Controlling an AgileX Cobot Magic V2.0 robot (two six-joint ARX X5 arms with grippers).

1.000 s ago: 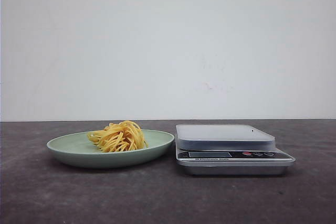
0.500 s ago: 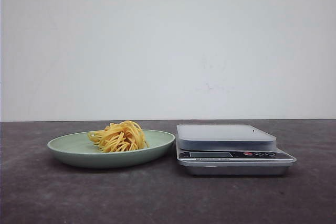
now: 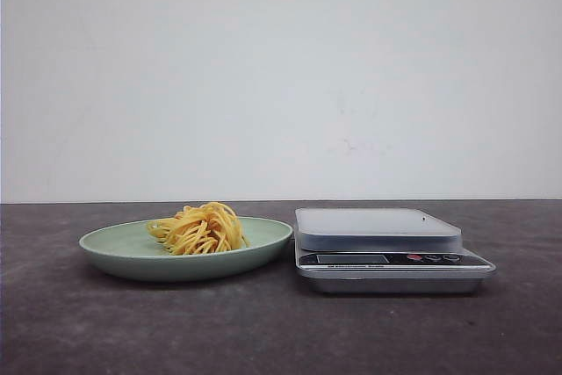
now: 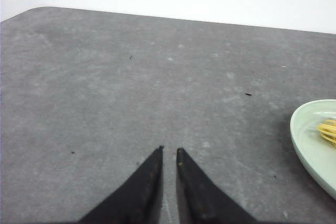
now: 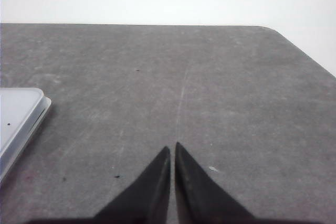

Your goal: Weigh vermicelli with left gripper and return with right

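down at the left gripper (image 4: pixel 169 149), the two slim black fingers (image 4: pixel 149 182) come to sharp points with only a narrow slit between the tips, so they are drawn nearly together and grasp nothing. they hang over bare grey desk (image 4: pixel 131 93). off to one side in the left wrist view, well apart from the tips, the rim of a pale green plate (image 4: pixel 304 145) shows, with a few yellow strands of the vermicelli (image 4: pixel 328 131) just inside it.

the right gripper (image 5: pixel 172 147) looks much the same: its dark fingers (image 5: pixel 149 187) are pinched almost tip to tip, a hairline gap between them, holding nothing. they also sit above bare desk, and the corner of a kitchen scale (image 5: pixel 18 119) with its pale weighing tray shows at the edge of the right wrist view, well away from the tips.

from the front, neither arm is in sight. the vermicelli (image 3: pixel 200 228) rests as a small tangled nest on the plate (image 3: pixel 114 248), a little toward the side nearest the scale (image 3: pixel 386 248). the plate and the scale stand side by side on the dark desk, the plate's rim just beside the scale's body, on the robot's left of it. the scale's tray carries nothing, and its front panel shows a small display and a row of buttons. a plain white wall (image 3: pixel 281 76) stands behind.
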